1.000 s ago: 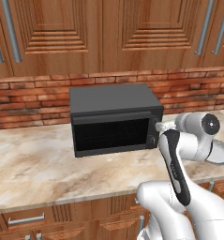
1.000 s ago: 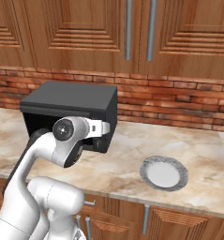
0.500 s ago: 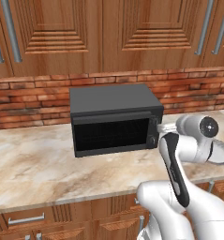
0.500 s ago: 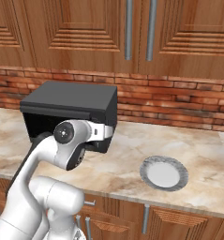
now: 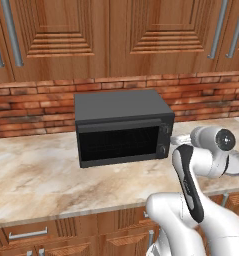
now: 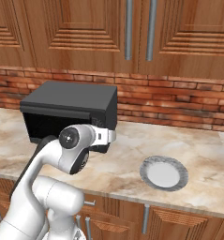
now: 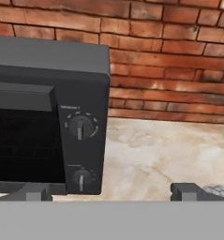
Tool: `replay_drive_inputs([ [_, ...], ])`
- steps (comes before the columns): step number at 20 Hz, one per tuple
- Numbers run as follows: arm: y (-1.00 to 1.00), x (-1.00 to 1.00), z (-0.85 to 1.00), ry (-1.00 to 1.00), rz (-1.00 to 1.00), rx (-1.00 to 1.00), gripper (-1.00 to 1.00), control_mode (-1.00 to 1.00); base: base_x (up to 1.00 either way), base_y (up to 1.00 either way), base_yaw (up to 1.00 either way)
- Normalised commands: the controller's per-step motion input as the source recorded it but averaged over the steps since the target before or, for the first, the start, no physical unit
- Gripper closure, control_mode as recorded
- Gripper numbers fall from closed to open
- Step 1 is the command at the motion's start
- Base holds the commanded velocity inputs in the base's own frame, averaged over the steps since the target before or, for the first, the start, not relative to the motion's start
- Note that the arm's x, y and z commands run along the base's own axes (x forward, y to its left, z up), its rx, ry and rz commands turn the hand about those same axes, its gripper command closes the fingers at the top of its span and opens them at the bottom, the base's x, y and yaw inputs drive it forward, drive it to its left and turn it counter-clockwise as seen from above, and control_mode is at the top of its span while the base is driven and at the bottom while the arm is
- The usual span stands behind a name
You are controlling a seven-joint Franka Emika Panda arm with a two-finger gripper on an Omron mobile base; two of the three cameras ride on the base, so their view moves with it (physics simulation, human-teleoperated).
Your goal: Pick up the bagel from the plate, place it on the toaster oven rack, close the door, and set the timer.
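- Toaster oven (image 5: 122,128) stands at the back of the countertop (image 5: 36,175) against the brick wall (image 7: 169,56), door (image 5: 118,142) shut, dark glass window.
- Bare marble lies in front of it and to its right.
- Plate (image 6: 164,172), white with a grey rim, sits near the countertop's front edge, well apart from the oven; no bagel shows on it.
- Gripper (image 7: 111,191) hovers level beside the oven's right front corner, facing two knobs (image 7: 80,126), fingers spread wide and holding nothing.

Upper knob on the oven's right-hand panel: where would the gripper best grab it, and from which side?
Probably by its round rim, straight from the front. The upper knob sticks out of the toaster oven's upright front panel, facing the open gripper, so a finger on each side could pinch and turn it.
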Motion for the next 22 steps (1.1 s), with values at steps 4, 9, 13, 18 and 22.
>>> replay_drive_inputs([
  [4,0.09,0.0,-0.28,0.0,0.0,0.0,-1.0,-1.0,0.0,0.0,0.0],
  [9,0.02,0.0,-0.3,0.0,0.0,0.0,-1.0,-1.0,0.0,0.0,0.0],
  [13,0.09,0.0,-0.24,0.0,0.0,-0.01,-1.0,-1.0,0.0,0.0,0.0],
  [18,0.14,0.0,-0.12,0.0,0.0,-0.01,-1.0,-1.0,0.0,0.0,0.0],
  [22,0.16,0.0,-0.05,0.0,0.0,0.0,-1.0,-1.0,0.0,0.0,0.0],
])
